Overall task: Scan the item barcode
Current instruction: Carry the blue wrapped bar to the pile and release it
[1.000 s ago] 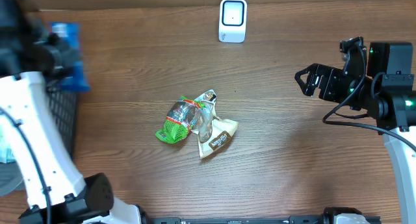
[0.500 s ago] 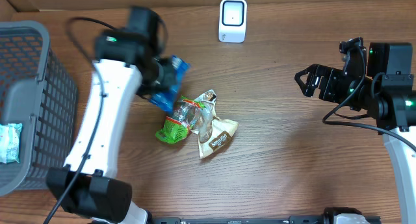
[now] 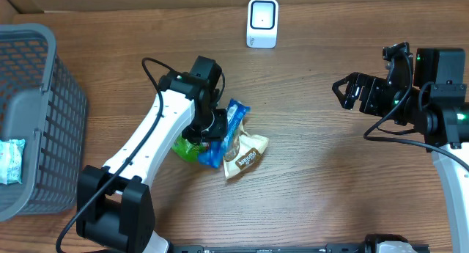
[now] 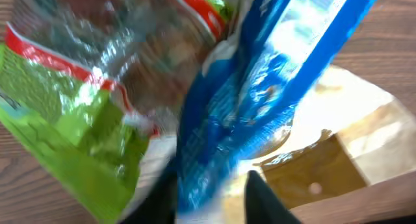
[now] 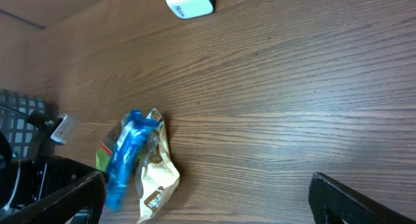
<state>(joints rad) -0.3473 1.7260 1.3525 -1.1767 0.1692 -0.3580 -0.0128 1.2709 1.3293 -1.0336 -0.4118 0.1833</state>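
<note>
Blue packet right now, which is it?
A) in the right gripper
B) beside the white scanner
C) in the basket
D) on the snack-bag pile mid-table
D: the blue packet lies over the green bag and the tan bag at the left gripper, well away from the basket and the scanner.

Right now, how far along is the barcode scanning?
Done: none that I can see; one white packet still lies in the basket. In hand: the blue packet sits between the left tool's fingers, over the green packet and tan packet mid-table; gripped or released, I cannot tell. Left: nothing is at the scanner, so all four probably need scanning. The right tool hangs open, empty.
</note>
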